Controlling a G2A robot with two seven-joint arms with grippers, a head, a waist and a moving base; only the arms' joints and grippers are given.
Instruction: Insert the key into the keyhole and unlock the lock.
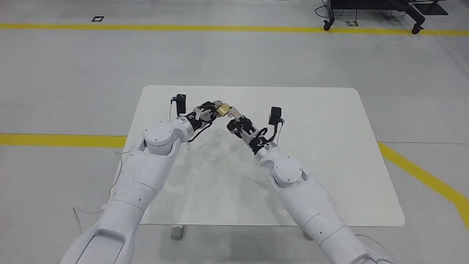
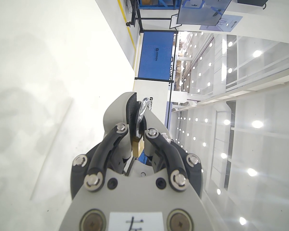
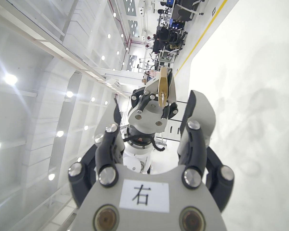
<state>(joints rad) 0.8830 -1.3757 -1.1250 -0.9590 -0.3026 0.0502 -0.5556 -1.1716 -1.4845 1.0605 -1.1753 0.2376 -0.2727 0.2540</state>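
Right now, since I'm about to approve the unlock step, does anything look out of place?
The right gripper is open and holds no key. The left gripper is shut on the brass padlock, above the table. A silvery bit shows at its keyhole end; whether that is the key, I cannot tell.

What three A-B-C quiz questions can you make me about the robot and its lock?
1. Where is the lock? A in a bowl; B in the left gripper; C in a drawer.
2. What colour is the lock's body? A gold; B red; C blue.
3. How is the right gripper? A shut on the lock; B shut on a cup; C open.
Answers: 1 B, it clamps the lock; 2 A, the body shines brassy gold; 3 C, it gapes wide, holding nothing.
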